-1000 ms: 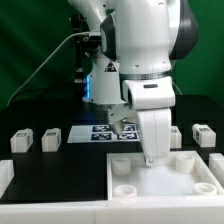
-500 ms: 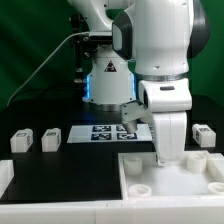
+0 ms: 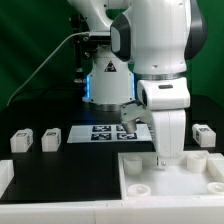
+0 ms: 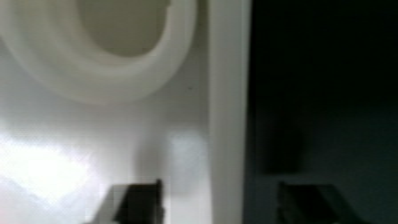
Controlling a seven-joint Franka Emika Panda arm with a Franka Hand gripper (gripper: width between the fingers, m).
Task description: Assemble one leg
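Small white legs with tags lie on the black table: two at the exterior view's left (image 3: 22, 140) (image 3: 51, 138) and one at the right (image 3: 203, 134). The large white panel (image 3: 190, 178) with round corner holes lies at the front right. My gripper (image 3: 160, 157) points down at the panel's back edge. In the wrist view the gripper (image 4: 221, 200) is open, its two dark fingertips (image 4: 130, 202) straddling the panel's rim (image 4: 217, 120), one over the panel and one over the dark table. A round corner hole (image 4: 116, 40) shows close by. No leg is held.
The marker board (image 3: 103, 132) lies behind the panel, by the robot base. A white raised piece (image 3: 5, 176) stands at the front left corner of the exterior view. A green wall closes the back.
Since one second ago the gripper moved toward the exterior view's right, and the panel shifted right with it. The gripper has been opening in the last half second.
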